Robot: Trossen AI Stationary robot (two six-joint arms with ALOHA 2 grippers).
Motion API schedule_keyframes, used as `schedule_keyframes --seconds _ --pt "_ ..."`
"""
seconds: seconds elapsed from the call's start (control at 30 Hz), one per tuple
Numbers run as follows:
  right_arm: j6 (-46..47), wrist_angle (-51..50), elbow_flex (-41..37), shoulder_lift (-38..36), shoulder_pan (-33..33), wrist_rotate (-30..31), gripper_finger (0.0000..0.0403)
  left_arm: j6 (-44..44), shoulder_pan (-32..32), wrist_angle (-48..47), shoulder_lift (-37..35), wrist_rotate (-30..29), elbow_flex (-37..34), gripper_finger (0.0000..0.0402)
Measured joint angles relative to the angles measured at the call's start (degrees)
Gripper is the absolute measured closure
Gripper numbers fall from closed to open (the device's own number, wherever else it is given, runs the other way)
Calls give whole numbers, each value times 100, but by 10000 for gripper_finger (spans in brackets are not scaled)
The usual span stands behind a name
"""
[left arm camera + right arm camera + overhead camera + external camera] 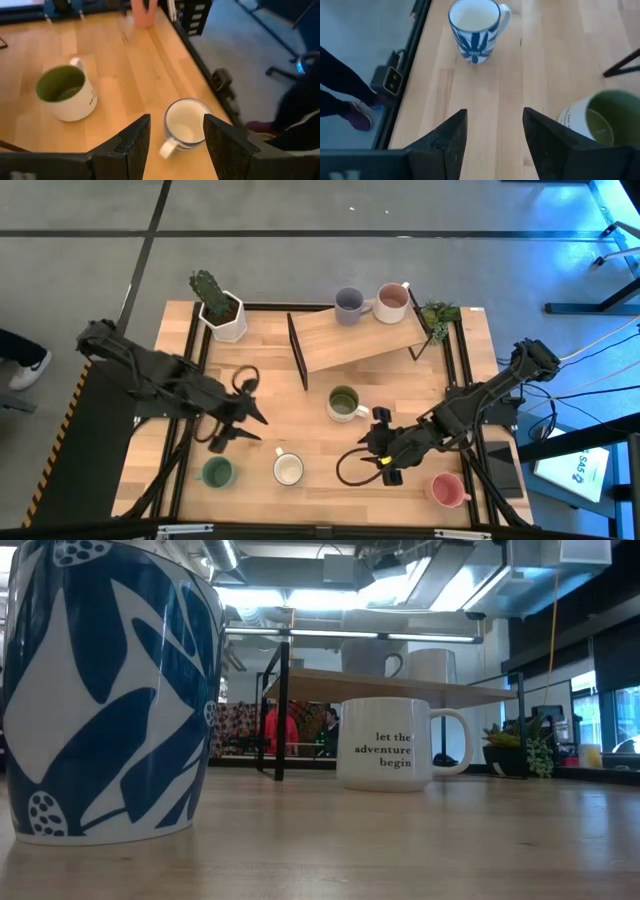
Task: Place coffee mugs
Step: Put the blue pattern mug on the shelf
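Note:
Several mugs show in the high view. A lavender mug [349,304] and a mauve mug [391,302] stand on the raised wooden shelf [340,340]. On the table stand a white mug with an olive-green inside [343,403] [66,93] [602,120], a teal mug [217,473], a white mug with blue leaves [289,469] [105,690] [185,125] [475,27] and a pink mug [445,489]. My left gripper [240,427] [175,145] is open, left of the olive mug. My right gripper [379,445] [495,135] is open, between the olive and pink mugs.
A white hexagonal cactus pot [224,313] stands at the far left corner and a small green plant [437,313] at the far right. The shelf's black legs [297,350] rise mid-table. A black frame [465,380] rims the table. Bare wood lies between the near mugs.

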Motion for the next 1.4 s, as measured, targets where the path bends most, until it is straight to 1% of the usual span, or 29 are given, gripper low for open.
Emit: schedule_keyframes --seconds 0.17,0.3,0.43,0.53,0.77,0.9,1.07,1.17,1.3,1.4 --pt "-95 65 2 7 0 39 221 75 140 1271 54 11 -1173 224" --pt "-99 167 2 51 1 -19 221 46 295 1996 56 383 -2008 224" --pt "-117 257 2 50 70 -32 221 -52 394 2819 56 711 -2609 224" --pt "-172 337 2 76 84 124 221 -104 394 3346 56 780 -2885 224" --pt "-245 310 -9 161 70 157 221 335 397 3480 124 787 -3095 224" --pt "-237 344 -8 257 70 99 221 602 493 3811 395 1067 -3087 224" --pt "-232 464 -8 297 70 111 221 666 715 4273 871 1301 -3080 224" --pt "-232 476 -7 297 70 120 221 673 803 4287 1056 1403 -3086 224" --pt "-238 465 -7 297 70 111 221 652 841 4411 1201 1813 -3085 224" --pt "-243 457 -7 297 70 109 221 670 838 4456 1365 1965 -3085 224"
